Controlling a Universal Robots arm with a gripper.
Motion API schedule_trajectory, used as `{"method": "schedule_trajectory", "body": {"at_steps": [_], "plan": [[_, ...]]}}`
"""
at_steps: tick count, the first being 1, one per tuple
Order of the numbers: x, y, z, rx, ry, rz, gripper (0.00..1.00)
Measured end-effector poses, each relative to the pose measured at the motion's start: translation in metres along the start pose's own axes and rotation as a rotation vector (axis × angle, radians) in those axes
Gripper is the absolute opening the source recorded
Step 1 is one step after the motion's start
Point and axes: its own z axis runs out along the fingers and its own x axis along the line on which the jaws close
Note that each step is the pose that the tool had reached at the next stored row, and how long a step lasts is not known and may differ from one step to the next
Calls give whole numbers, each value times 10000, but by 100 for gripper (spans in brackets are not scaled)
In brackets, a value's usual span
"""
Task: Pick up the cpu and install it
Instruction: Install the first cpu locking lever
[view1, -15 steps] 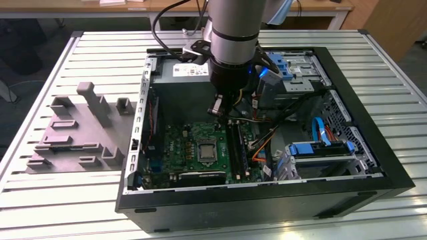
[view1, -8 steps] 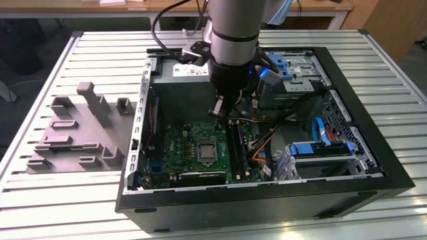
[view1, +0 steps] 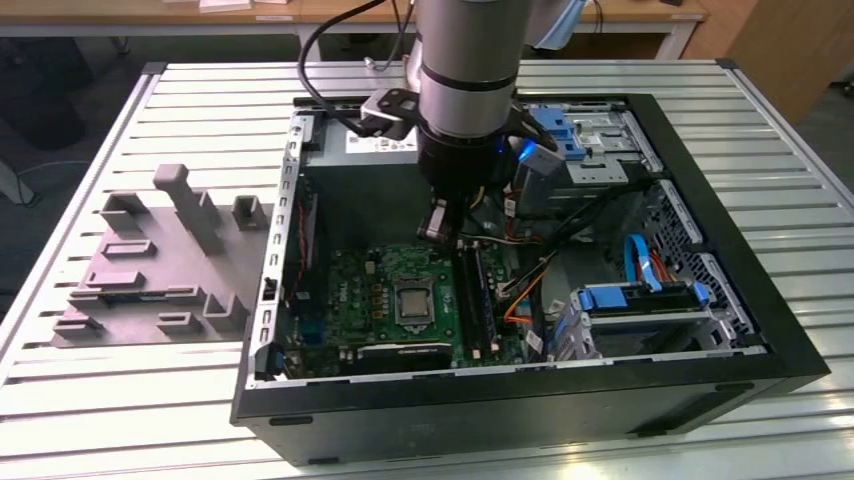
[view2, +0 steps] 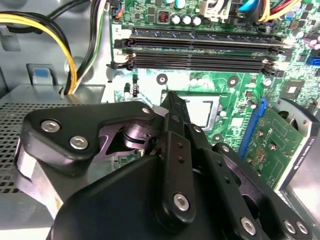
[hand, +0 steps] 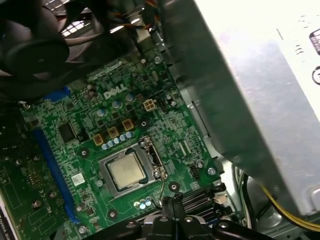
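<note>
The cpu (hand: 124, 170) lies flat inside the silver socket frame (hand: 151, 156) on the green motherboard (hand: 75, 150), pale top facing up. In the second wrist view a strip of the cpu (view2: 204, 111) shows just past my fingertips. My gripper (view1: 438, 226) hangs inside the open computer case, a little above the board and beside the socket on the side of the memory slots (view2: 200, 55). Its two black fingers (view2: 172, 107) are pressed together with nothing between them. In the first wrist view the gripper (hand: 171, 206) sits above the board edge near the socket's lever.
The black case wall (view1: 507, 400) rings the board. A blue card slot (hand: 50, 165) and an add-in card (view2: 272, 145) lie beside the socket. Yellow and black cables (view2: 60, 40) run near a grey metal drive cage (hand: 250, 90). A grey fixture (view1: 154, 270) stands on the slatted table outside the case.
</note>
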Motion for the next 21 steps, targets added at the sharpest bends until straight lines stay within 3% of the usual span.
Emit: {"method": "schedule_trajectory", "body": {"at_steps": [6,12,21], "plan": [[11,2,12,48,-7,-592,11],[88,-20,20,56,-8,-674,11],[97,-21,21,60,-8,-718,11]]}}
